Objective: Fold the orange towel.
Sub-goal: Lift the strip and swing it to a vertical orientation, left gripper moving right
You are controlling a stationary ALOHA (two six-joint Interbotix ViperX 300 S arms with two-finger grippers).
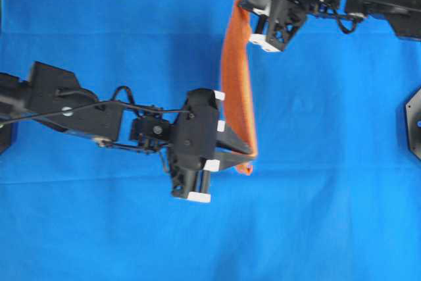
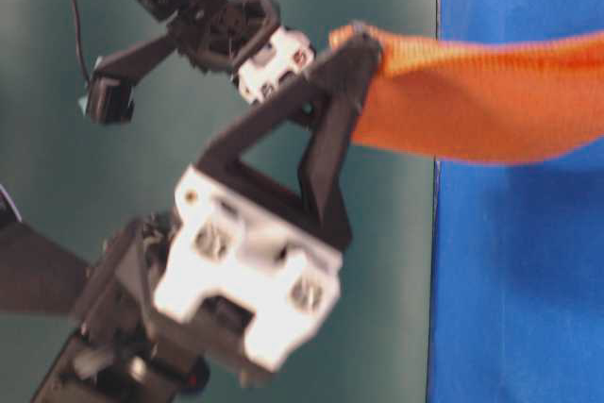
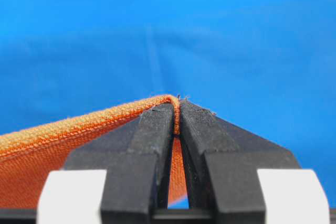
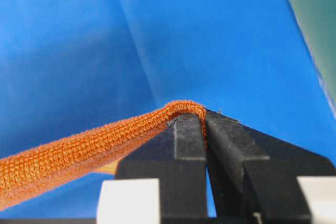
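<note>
The towel [image 1: 238, 83] is a bright orange with a fine ribbed weave and a stitched hem of the same colour. Under it the cloth [image 1: 118, 24] is plain vivid blue, unpatterned, with a dull grey-green wall [image 2: 396, 309] behind. Both grippers, left [image 3: 178, 109] and right [image 4: 203, 116], are matte black with white blocks.
</note>
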